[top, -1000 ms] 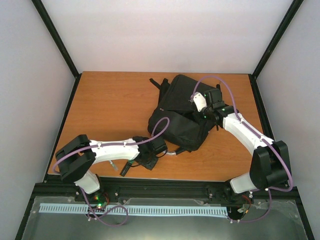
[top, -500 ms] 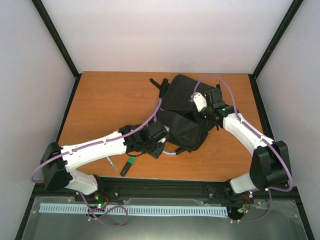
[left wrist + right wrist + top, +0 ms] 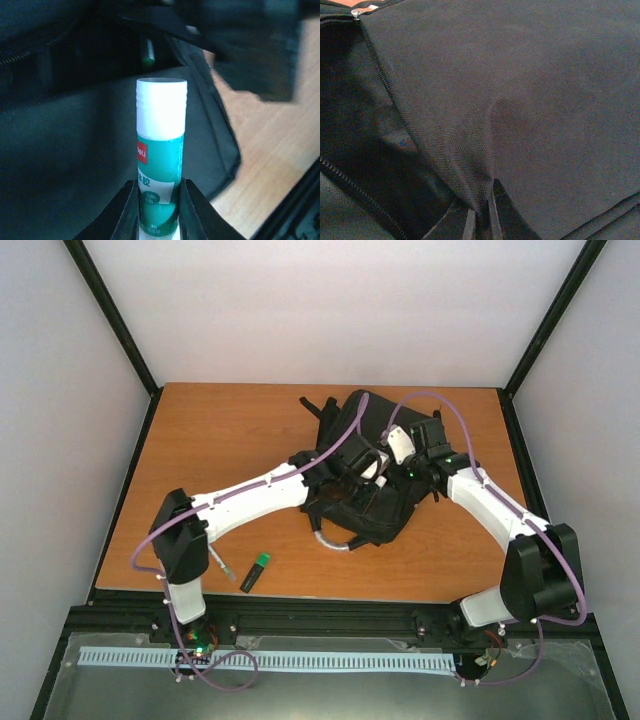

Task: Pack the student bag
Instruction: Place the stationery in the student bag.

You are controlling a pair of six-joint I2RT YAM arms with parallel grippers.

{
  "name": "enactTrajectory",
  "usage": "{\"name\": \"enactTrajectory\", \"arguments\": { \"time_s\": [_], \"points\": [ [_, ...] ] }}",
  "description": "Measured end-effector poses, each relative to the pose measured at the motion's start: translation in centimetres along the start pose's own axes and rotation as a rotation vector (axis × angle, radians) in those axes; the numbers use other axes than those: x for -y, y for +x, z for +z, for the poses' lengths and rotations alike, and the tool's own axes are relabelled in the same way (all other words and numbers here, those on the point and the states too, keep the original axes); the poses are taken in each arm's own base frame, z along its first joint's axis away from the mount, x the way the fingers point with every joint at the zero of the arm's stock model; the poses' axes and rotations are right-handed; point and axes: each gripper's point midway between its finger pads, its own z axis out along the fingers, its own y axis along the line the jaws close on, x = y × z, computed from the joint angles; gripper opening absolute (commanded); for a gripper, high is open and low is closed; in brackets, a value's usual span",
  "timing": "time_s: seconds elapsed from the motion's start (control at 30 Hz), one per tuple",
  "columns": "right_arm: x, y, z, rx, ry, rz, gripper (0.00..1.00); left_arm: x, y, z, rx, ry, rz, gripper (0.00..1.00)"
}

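Note:
The student bag [image 3: 383,514], a black fabric backpack, lies right of the table's centre. My right gripper [image 3: 402,454] is shut on a fold of its top fabric [image 3: 520,90] and pinches it at the fingertips [image 3: 481,212], so the compartment gapes. My left gripper [image 3: 368,466] reaches over the bag from the left. In the left wrist view it [image 3: 159,184] is shut on a glue stick [image 3: 161,150] with a white cap and a teal body. The stick points at the dark opening [image 3: 90,55].
A green and black marker [image 3: 256,572] and a thin silver pen [image 3: 221,564] lie near the table's front left edge. A grey loop [image 3: 334,544] sticks out at the bag's front. A green-tipped pen [image 3: 147,53] shows inside the bag. Black frame posts border the table.
My left arm has swung from the front left of the table up and right over the bag, carrying the glue stick. The marker stays on the table. The right arm has not moved.

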Motion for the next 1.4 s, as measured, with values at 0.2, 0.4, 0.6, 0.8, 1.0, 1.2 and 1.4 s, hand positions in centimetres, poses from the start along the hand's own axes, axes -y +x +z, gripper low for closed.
{"name": "enactTrajectory", "arguments": {
  "time_s": [0.2,0.4,0.6,0.8,1.0,1.2,1.4],
  "points": [
    [-0.3,0.0,-0.3,0.012,-0.018,0.003,0.03,-3.0,-0.4,3.9,-0.053,0.013,-0.073,0.01],
    [-0.6,0.0,-0.4,0.020,-0.044,0.004,0.03,-5.2,-2.1,5.9,-0.063,0.039,-0.134,0.01],
    [-0.9,0.1,-0.3,0.023,-0.061,0.004,0.03,-6.8,-3.8,7.8,-0.055,0.046,-0.176,0.01],
    [-0.8,0.1,-0.3,0.026,-0.061,0.007,0.03,-6.9,-4.0,8.9,-0.068,0.034,-0.200,0.06],
    [-0.7,-0.1,-0.3,0.033,-0.063,0.009,0.03,-7.2,-4.8,8.0,-0.036,0.007,-0.219,0.39],
    [-0.7,0.0,-0.4,0.035,-0.076,0.016,0.03,-6.7,-5.9,3.2,0.049,0.018,-0.219,0.44],
    [-0.8,0.0,-0.4,0.036,-0.084,0.017,0.03,-5.7,-4.3,-0.3,0.087,0.080,-0.228,0.14]
  ]
}}
